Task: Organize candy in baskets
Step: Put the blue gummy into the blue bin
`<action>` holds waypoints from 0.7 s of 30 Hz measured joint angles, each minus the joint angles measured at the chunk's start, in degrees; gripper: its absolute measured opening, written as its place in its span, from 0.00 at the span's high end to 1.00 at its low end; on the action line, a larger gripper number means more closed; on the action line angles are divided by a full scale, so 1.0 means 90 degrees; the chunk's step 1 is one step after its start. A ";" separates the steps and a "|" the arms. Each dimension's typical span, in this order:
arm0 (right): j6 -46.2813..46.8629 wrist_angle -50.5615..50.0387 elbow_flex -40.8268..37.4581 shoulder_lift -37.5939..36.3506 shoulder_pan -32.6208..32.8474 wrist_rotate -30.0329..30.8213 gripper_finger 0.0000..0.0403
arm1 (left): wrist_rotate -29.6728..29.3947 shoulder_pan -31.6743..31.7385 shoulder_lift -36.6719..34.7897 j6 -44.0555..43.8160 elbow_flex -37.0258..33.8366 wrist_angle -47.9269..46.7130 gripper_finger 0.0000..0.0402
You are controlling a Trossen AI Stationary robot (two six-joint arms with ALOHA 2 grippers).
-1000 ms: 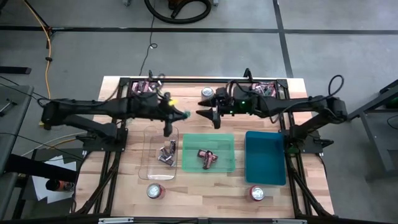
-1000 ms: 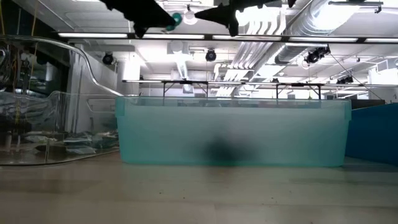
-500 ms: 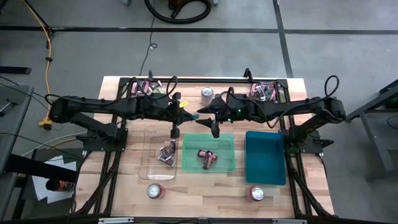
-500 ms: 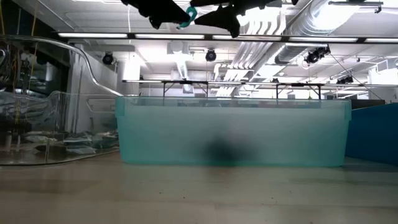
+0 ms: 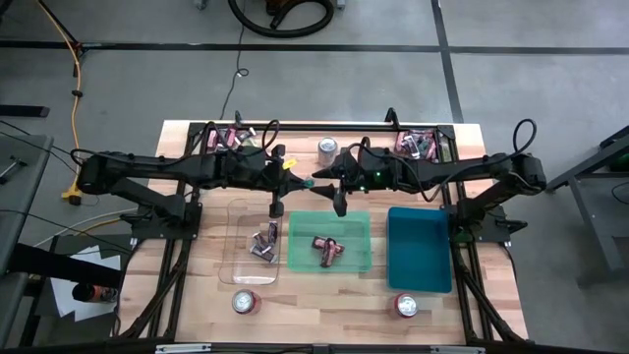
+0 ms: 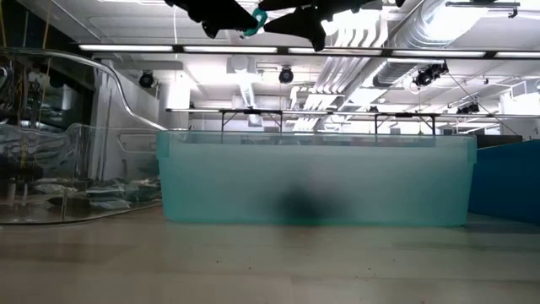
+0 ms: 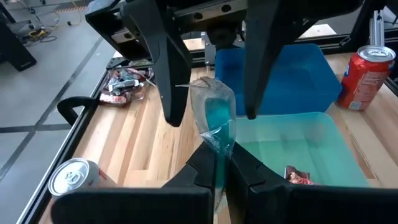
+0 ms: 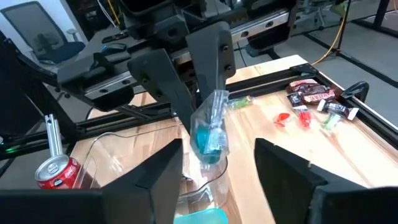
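Above the middle of the wooden table (image 5: 197, 295), the two dark arms meet tip to tip in mid-air, over the far edge of the green basket (image 5: 329, 240). The left gripper (image 7: 219, 163) has its jaws pressed together on the lower end of a clear-wrapped teal candy (image 7: 214, 118), which stands upright out of the fingertips. The right gripper (image 8: 211, 163) faces it with its jaws apart, one finger on each side of that same candy; in the left wrist view the two fingers (image 7: 163, 68) flank the wrapper without clearly touching it. In the low view the candy shows as a small teal spot between the two dark tips, high above the baskets.

Below, three baskets sit in a row on the table. The clear basket (image 5: 236, 258) holds a few dark and silver candies (image 5: 265, 244). The green basket in the middle holds maroon-wrapped candies (image 5: 327, 248). The blue basket (image 5: 418, 250) stands just beside it. More loose candy lies in two piles at the table's far corners, one on the left (image 5: 228, 138) and one on the right (image 5: 419, 145). A silver can (image 5: 327, 147) stands between the piles, and two more cans stand at the near edge, one (image 5: 246, 302) before the clear basket and a red one (image 5: 406, 306) before the blue basket.
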 joint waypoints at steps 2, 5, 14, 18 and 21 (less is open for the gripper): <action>0.0009 0.0005 0.0000 0.0000 0.0000 0.0000 0.60 | 0.0000 -0.0002 0.0000 0.0001 0.0000 0.0009 1.00; 0.0012 0.0007 0.0000 -0.0002 0.0000 0.0000 0.70 | -0.0002 0.0000 0.0000 0.0001 0.0000 0.0015 1.00; 0.0182 -0.0005 0.0000 -0.0004 -0.0002 0.0020 0.98 | -0.0049 0.0000 0.0024 0.0200 -0.0005 0.0023 0.93; 0.0177 -0.0032 0.0000 -0.0005 -0.0005 0.0095 0.98 | -0.0454 0.0000 0.0010 0.0033 -0.0005 -0.0028 0.83; 0.0051 -0.0380 -0.0002 -0.0104 -0.0022 0.0095 0.99 | -0.0707 0.0038 -0.0120 -0.0083 -0.0005 -0.0406 0.74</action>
